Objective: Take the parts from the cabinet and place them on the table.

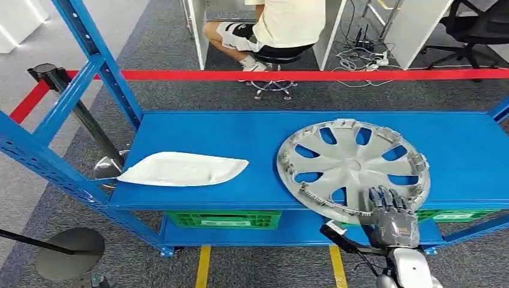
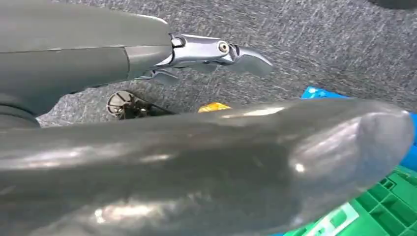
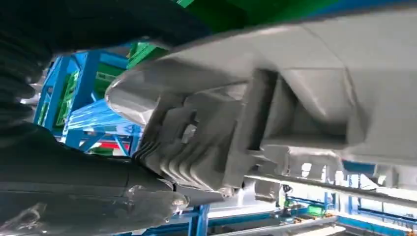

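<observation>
The hubcap [image 1: 353, 170], a silver wheel cover with curved spokes, is seen lying flat on the right part of the blue shelf [image 1: 240, 138], its near rim reaching past the shelf's front edge. The right hand [image 1: 393, 217] is placed at that overhanging rim, with its dark fingers [image 1: 384, 198] laid over the top of the cover; in the right wrist view the underside of the hubcap [image 3: 275, 98] is seen close against the hand, so the rim appears gripped from above and below. A white curved panel [image 1: 183, 169] is found on the left part of the same shelf, well apart from the hubcap, with bare blue surface between them. Behind both parts, open shelf is left up to the far edge. Green crates [image 1: 223, 218] are stored on the lower level. A red barrier tape [image 1: 300, 75] is stretched beyond the rack, and a seated person [image 1: 273, 27] is seen past it. The left hand [image 2: 206, 162] is shown over grey carpet; whether its fingers are open or closed cannot be told.
</observation>
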